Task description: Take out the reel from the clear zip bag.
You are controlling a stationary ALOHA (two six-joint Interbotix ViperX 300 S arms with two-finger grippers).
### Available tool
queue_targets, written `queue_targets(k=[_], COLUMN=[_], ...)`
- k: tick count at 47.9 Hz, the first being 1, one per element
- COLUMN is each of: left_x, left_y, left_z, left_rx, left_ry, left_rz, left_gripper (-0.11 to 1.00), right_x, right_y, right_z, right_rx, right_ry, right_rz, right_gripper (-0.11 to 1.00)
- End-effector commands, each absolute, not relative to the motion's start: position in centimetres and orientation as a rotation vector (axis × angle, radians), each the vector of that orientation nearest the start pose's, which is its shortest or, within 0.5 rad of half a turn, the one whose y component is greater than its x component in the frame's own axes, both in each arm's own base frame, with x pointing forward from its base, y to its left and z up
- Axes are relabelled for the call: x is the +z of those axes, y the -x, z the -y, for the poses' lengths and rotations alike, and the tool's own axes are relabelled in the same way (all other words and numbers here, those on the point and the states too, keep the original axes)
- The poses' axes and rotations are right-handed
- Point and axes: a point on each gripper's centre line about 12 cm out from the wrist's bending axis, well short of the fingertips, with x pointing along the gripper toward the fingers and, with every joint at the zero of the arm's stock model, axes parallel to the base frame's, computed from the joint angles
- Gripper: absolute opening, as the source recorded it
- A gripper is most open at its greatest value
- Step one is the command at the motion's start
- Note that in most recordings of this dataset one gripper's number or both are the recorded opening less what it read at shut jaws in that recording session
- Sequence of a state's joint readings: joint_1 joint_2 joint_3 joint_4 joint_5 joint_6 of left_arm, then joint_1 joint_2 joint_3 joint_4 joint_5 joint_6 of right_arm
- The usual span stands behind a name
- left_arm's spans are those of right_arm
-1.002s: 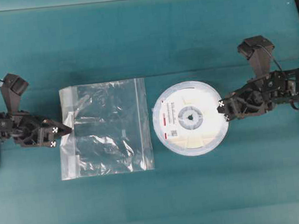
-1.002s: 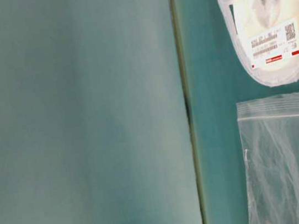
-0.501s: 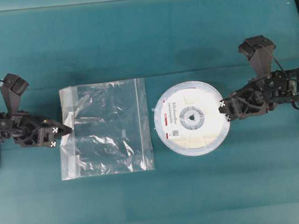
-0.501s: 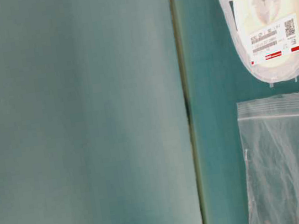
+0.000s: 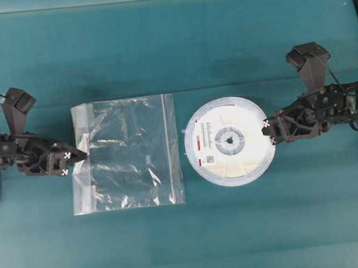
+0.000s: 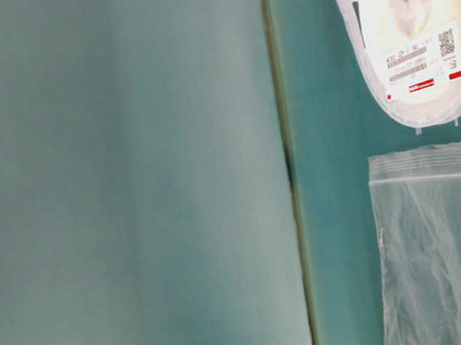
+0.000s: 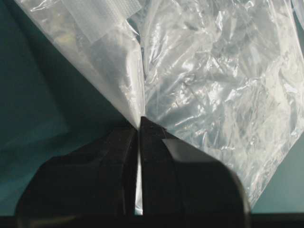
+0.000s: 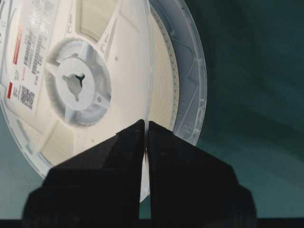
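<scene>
The left gripper has its jaws pressed together on a pinch of the bag — the film bunches into a ridge right at the tips, at the bag's 9 o'clock edge. Its arm lies low, reaching in from 9 o'clock in the overhead view.

The right gripper is clamped on the rim of the reel, jaws nearly touching with only the thin flange between them, at the reel's 3 o'clock edge. That arm stretches in level from 3 o'clock.

The reel sits on the table outside the bag, just beside the bag's 3 o'clock edge, a narrow gap between them. Its label — white with red marks — faces up, and the bag lies flat and crinkled.
</scene>
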State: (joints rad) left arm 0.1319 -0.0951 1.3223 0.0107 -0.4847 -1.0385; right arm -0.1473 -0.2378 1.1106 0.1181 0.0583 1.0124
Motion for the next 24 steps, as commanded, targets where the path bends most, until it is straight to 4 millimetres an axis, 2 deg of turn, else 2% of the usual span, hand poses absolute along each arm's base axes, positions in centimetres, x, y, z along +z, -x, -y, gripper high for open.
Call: queue_targets(k=[1, 17, 21, 24], left_x=[6.71, 6.58, 6.52, 6.52], left_y=[-21.82, -21.75, -21.69, -21.69], left_z=[-2.79, -2.79, -2.78, -2.78], left_rx=[0.496, 0.503, 0.504, 0.504], left_ry=[1.024, 1.023, 1.022, 1.022], left_rz=[-0.627, -0.640, -0.643, -0.643], left_gripper=[0.00, 0.00, 0.00, 0.00], right_x=[11.21, 11.20, 11.28, 11.24], right_y=[-24.99, -24.91, -25.01, -24.98], right_z=[3.67, 3.58, 3.52, 3.40], right_rx=[-0.639, -0.635, -0.627, -0.624], right_ry=[-1.125, -1.121, -1.115, -1.113], right_rz=[-0.737, -0.739, -0.736, -0.740], right_gripper=[0.03, 0.04, 0.11, 0.21])
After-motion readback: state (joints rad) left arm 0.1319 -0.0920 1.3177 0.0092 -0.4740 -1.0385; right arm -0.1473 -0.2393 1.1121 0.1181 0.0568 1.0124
